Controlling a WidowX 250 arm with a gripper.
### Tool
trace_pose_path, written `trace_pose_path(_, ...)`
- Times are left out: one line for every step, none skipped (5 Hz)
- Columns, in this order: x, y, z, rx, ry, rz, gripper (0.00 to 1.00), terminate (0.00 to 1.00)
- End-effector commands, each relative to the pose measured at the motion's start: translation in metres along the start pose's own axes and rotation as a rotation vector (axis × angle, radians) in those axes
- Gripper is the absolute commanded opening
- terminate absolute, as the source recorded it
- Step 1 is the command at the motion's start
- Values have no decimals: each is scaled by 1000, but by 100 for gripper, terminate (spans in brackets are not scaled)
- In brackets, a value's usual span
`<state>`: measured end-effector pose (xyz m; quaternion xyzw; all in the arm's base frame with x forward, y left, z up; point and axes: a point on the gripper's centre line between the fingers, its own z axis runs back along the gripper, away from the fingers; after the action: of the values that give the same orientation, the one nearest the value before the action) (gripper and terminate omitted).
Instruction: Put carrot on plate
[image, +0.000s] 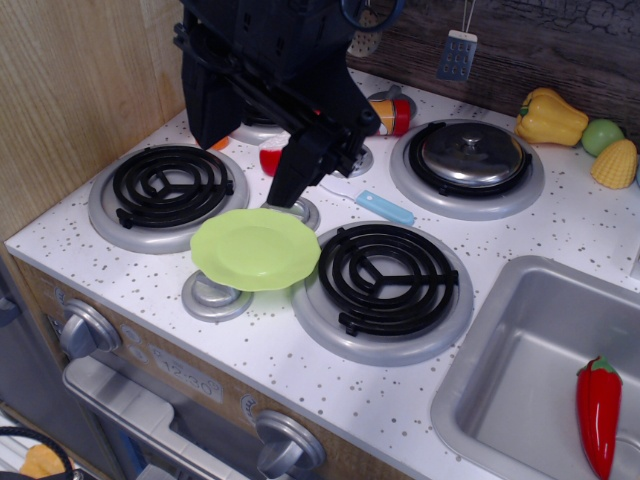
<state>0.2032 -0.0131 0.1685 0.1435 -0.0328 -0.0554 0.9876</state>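
Carrot (220, 145): only an orange sliver shows behind the arm, by the back-left burner (172, 186) | plate (256, 248): empty, centre front of stove | gripper (285, 195): hangs just behind plate, opening and contents cannot be told | progress: carrot not yet on plate; grasp and transfer seemingly remain.

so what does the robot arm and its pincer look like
The arm is all black: a bulky, boxy body with angular plates and struts. It narrows to a dark wedge-shaped pincer. A dark cable loop shows at the top. No markings are visible.
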Motion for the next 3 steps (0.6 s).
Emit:
trace_pose_path(0,0,0,0,0,0,100,0)
trace_pose_path(15,16,4,-34,-3,-20,100,0)
trace_pose_path(32,30,2,-43,-24,-41,100,0)
